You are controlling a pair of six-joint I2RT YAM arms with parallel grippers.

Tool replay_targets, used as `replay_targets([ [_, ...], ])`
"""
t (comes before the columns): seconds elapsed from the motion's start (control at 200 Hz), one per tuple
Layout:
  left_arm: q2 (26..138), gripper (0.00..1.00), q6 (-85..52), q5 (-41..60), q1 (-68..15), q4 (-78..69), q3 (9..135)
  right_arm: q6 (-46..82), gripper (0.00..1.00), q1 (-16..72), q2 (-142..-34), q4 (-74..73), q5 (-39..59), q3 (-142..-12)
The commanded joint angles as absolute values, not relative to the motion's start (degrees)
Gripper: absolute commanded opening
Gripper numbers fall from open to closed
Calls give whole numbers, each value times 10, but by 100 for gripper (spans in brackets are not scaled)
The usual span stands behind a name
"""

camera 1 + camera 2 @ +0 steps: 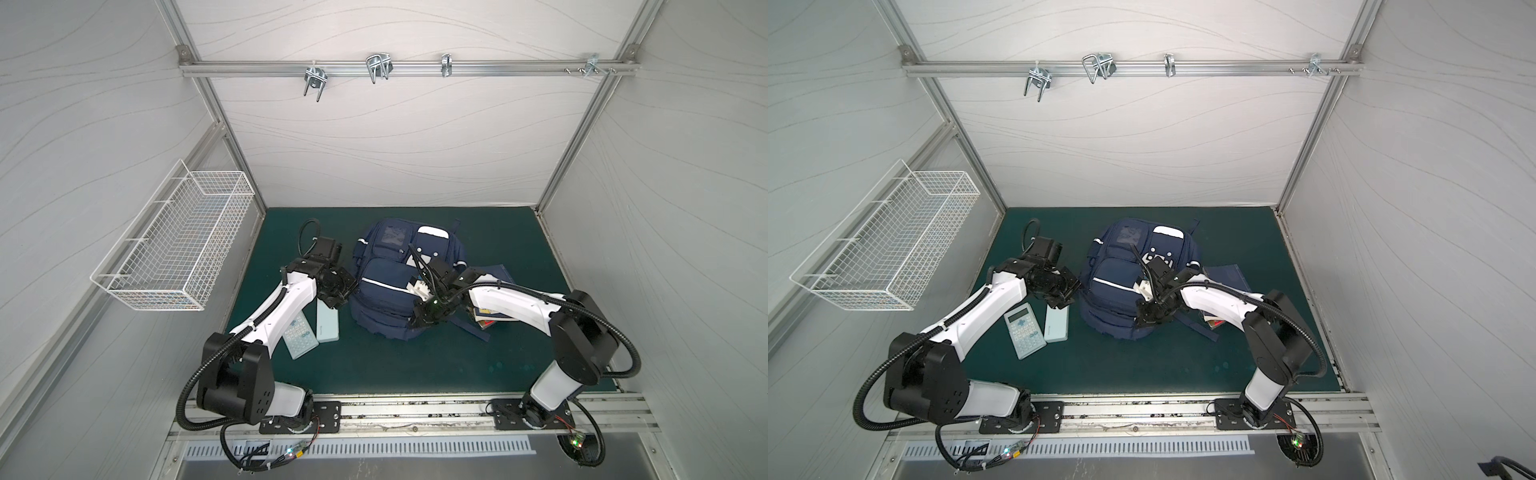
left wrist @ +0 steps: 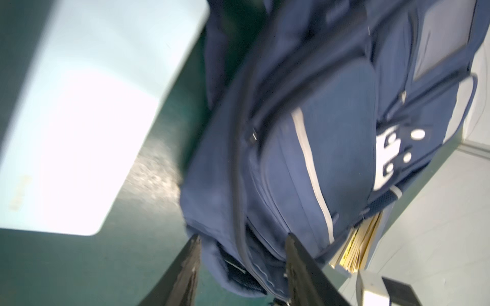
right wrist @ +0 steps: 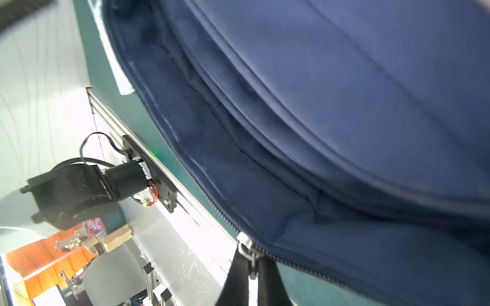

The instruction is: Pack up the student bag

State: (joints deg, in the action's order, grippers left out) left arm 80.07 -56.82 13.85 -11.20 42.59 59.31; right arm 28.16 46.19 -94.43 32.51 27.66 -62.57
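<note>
The student bag, navy with white stripes, lies on the green mat in both top views. My left gripper is at its left side. In the left wrist view the left gripper is open, with the edge of the bag lying between the jaws. My right gripper is at the bag's near right corner. In the right wrist view the right gripper is shut on a metal zipper pull of the bag.
A calculator and a pale blue case lie left of the bag. Books and a navy folder lie to its right. A wire basket hangs on the left wall.
</note>
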Motion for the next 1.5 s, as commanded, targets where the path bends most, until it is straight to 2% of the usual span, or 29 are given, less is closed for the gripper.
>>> replay_targets([
  [0.0, 825, 47, -545, 168, -96, 407, 578, 272, 0, 465, -937, 356, 286, -621],
  [0.155, 860, 47, -550, 227, -97, 307, 553, 273, 0, 472, -947, 366, 285, -635],
  [0.245, 869, 46, -533, 225, -98, 292, 554, 273, 0, 474, -957, 373, 279, -646],
  [0.35, 892, 40, -514, 214, -98, 302, 556, 273, 0, 475, -972, 377, 277, -661],
  [0.415, 908, 27, -511, 224, -98, 287, 545, 276, 0, 477, -976, 374, 278, -666],
  [0.485, 912, 0, -520, 237, -97, 266, 525, 278, 0, 480, -980, 370, 279, -671],
  [0.64, 873, 0, -553, 248, -98, 225, 479, 278, 0, 509, -1007, 366, 296, -713],
  [0.83, 827, 0, -577, 243, -109, 213, 460, 297, 0, 572, -1103, 361, 320, -830],
  [0.996, 807, 0, -588, 249, -122, 215, 452, 319, 0, 571, -1185, 345, 334, -918],
  [1.156, 786, 0, -577, 232, -111, 237, 447, 311, 0, 537, -1143, 358, 295, -871],
  [1.226, 791, 32, -575, 227, -90, 238, 450, 297, 0, 524, -1109, 368, 283, -832],
  [1.286, 808, 43, -577, 231, -75, 231, 462, 288, 0, 518, -1086, 374, 280, -805],
  [1.351, 837, 44, -572, 236, -66, 229, 486, 279, 0, 514, -1072, 380, 284, -786],
  [1.496, 906, 32, -563, 252, -65, 220, 539, 273, 0, 513, -1054, 389, 275, -766],
])
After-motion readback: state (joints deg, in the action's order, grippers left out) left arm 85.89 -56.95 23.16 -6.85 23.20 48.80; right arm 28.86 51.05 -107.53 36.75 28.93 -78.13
